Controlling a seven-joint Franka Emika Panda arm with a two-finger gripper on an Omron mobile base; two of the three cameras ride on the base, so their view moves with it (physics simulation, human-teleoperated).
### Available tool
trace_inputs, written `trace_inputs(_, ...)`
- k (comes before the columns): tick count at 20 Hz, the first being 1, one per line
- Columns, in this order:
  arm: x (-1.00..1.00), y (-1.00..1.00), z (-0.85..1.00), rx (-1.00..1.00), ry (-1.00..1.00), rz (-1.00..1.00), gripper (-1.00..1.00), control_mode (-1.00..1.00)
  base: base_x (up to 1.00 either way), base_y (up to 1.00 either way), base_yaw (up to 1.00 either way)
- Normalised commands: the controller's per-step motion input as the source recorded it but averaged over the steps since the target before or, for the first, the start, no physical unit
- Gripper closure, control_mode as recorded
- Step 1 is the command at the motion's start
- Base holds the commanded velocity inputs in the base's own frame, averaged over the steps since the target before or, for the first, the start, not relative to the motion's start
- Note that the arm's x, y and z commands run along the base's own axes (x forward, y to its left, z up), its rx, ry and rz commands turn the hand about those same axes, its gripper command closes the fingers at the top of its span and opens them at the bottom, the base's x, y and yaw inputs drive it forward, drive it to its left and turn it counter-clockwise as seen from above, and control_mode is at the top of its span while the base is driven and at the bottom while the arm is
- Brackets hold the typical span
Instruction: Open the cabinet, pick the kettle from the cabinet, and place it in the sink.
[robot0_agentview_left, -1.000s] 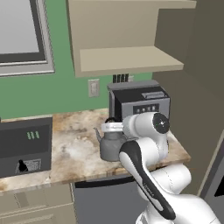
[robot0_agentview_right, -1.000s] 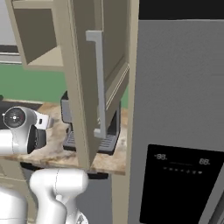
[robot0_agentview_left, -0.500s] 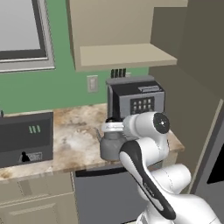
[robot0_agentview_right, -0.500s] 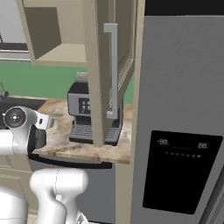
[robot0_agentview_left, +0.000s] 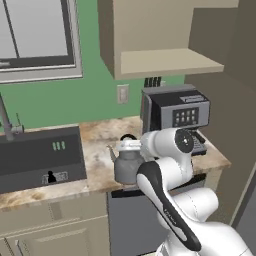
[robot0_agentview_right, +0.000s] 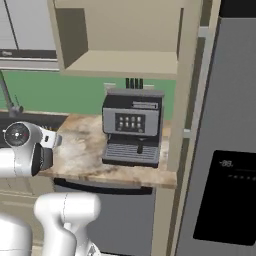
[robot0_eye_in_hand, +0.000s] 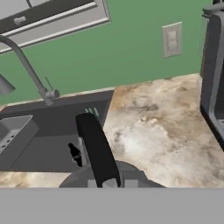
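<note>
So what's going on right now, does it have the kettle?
Kettle held up over the counter, jaws shut on its handle. Sink off to the left, not reached yet. Cabinet stands open. Nothing in the way.

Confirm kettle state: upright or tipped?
Upright. In the left base view the kettle has its lid on top, over the counter.

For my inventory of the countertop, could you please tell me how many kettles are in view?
1. The kettle hangs just above the marble counter at the end of the robot's arm, between the sink and the coffee machine. The open cabinet shelf holds none.
</note>
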Motion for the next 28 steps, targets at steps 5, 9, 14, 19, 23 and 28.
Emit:
trace_inputs(5, 0.0, 0.0, 0.0, 0.0, 0.0, 0.0, 1.0, 1.0, -0.2, 0.57, -0.07)
trace_inputs(9, 0.0, 0.0, 0.0, 0.0, 0.0, 0.0, 1.0, 1.0, -0.15, 0.61, -0.08)
trace_inputs(14, 0.0, 0.0, 0.0, 0.0, 0.0, 0.0, 1.0, 1.0, -0.09, 0.64, -0.06)
trace_inputs(19, 0.0, 0.0, 0.0, 0.0, 0.0, 0.0, 1.0, 1.0, -0.02, 0.65, -0.04)
trace_inputs(23, 0.0, 0.0, 0.0, 0.0, 0.0, 0.0, 1.0, 1.0, 0.0, 0.64, -0.05)
trace_inputs(28, 0.0, 0.0, 0.0, 0.0, 0.0, 0.0, 1.0, 1.0, 0.06, 0.57, -0.06)
